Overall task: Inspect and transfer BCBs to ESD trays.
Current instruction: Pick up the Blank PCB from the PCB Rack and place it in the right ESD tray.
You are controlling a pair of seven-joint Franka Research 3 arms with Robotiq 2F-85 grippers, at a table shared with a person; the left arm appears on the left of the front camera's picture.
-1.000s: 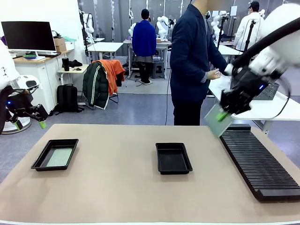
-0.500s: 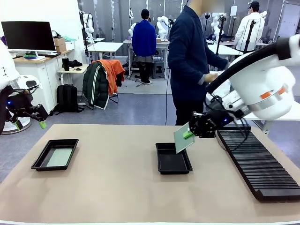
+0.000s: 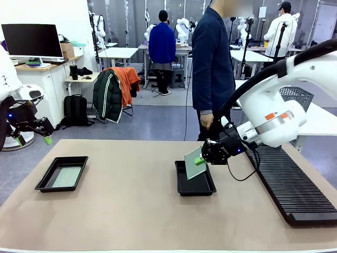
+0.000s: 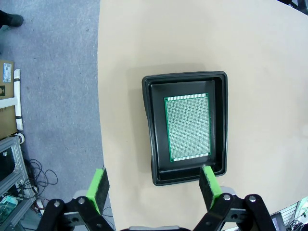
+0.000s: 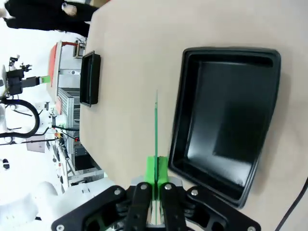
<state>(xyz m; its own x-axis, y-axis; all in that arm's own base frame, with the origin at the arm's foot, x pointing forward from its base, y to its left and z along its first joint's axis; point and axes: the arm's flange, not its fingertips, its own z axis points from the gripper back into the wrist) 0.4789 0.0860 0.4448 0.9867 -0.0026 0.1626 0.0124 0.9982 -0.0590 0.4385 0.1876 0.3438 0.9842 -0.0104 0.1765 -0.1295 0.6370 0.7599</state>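
Tan table [image 3: 131,211], mid-frame: right gripper [image 3: 200,159] clenched a tilted BCB [image 3: 194,164] above the empty tray [image 3: 195,188]. Best levelled before release. Left gripper [image 4: 153,184] gaped empty.

Two BCBs, two ESD trays on the table. Left tray [image 3: 61,174]: black, shallow, raised rim, holds one BCB [image 4: 188,127] lying flat on its floor, green edge, pale grid face up. Centre tray [image 3: 195,178]: same type, floor bare. Second BCB [image 3: 194,164] is tilted, off the floor, over the centre tray's left part; edge-on in the right wrist view as a thin green line.
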